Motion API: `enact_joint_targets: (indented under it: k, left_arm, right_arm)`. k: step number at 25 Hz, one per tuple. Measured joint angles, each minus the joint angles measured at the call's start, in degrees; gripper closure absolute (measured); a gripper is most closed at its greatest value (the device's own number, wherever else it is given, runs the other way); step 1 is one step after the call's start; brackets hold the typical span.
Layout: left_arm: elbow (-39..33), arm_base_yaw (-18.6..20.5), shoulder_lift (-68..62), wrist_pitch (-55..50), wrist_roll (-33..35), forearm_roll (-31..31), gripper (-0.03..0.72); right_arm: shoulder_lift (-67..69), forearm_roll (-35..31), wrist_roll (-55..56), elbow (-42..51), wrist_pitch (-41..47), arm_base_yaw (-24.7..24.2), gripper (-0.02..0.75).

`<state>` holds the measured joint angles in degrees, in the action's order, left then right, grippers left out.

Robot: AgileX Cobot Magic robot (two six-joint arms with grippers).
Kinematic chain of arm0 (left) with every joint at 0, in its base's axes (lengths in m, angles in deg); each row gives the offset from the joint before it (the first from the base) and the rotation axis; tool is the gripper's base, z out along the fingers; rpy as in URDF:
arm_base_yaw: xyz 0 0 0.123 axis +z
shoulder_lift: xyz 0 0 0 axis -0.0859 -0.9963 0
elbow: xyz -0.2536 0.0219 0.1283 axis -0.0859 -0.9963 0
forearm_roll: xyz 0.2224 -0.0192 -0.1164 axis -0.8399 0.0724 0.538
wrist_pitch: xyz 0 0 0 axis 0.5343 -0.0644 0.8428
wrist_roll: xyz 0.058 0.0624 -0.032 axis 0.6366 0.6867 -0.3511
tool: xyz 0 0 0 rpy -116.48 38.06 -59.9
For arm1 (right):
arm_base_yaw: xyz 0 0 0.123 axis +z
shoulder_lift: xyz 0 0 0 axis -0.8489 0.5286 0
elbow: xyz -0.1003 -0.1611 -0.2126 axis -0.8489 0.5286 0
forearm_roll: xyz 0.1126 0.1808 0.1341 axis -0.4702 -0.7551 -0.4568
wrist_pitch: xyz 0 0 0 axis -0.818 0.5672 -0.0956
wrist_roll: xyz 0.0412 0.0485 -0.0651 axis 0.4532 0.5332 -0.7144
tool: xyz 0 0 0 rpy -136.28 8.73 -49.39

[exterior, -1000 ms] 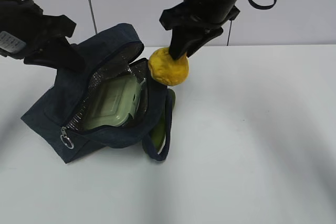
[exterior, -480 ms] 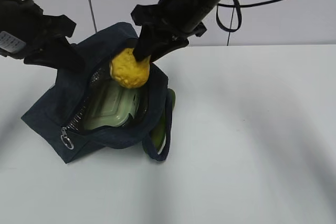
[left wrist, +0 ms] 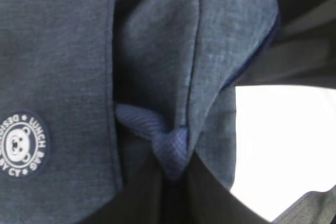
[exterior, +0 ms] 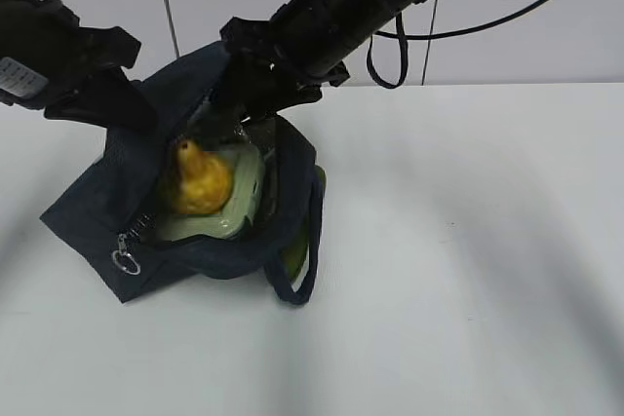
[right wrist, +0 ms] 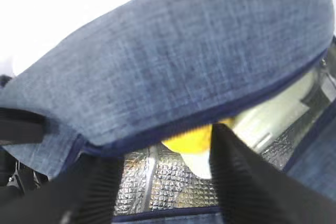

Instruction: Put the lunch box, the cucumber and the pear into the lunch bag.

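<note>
The navy lunch bag (exterior: 107, 197) lies open on the table. Inside it the lunch box (exterior: 242, 204) shows its pale green lid, and the yellow pear (exterior: 200, 180) rests loose on that lid. The cucumber (exterior: 295, 244) lies on the table against the bag's right side, partly behind the handle strap. My right gripper (exterior: 237, 114) hovers open just above the bag's mouth; in the right wrist view its jaws (right wrist: 163, 182) frame silver lining with the pear (right wrist: 191, 139) beyond them. My left gripper (exterior: 136, 112) is shut on the bag's webbing loop (left wrist: 176, 153), holding the flap up.
The white table (exterior: 468, 241) stretches bare to the right and front of the bag. A metal ring zipper pull (exterior: 124, 261) hangs at the bag's front left corner. A black cable loop (exterior: 388, 51) dangles from the right arm.
The right gripper carried the pear leftward over the bag's mouth and opened. The pear dropped onto the lunch box lid inside the bag. The left arm stayed still.
</note>
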<state>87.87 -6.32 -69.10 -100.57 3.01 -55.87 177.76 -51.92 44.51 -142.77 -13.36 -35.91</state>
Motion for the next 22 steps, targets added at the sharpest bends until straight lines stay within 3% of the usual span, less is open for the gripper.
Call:
enact_joint_targets:
  k: [6, 16, 22]
  left_arm:
    - [0.0, 0.2, 0.0, 0.1, 0.0, -0.2, 0.685]
    - [0.0, 2.5, 0.0, -0.9, -7.6, -9.7, 0.687]
    - [0.0, 4.3, 0.0, -2.6, -11.9, -15.5, 0.687]
  right_arm:
    - [-0.1, 0.1, -0.2, -0.3, 1.6, -0.2, 0.272]
    - [-8.6, 21.6, 5.3, -0.8, 6.6, -0.9, 0.272]
    - [-9.1, 27.4, 8.5, -0.8, 10.8, -0.9, 0.274]
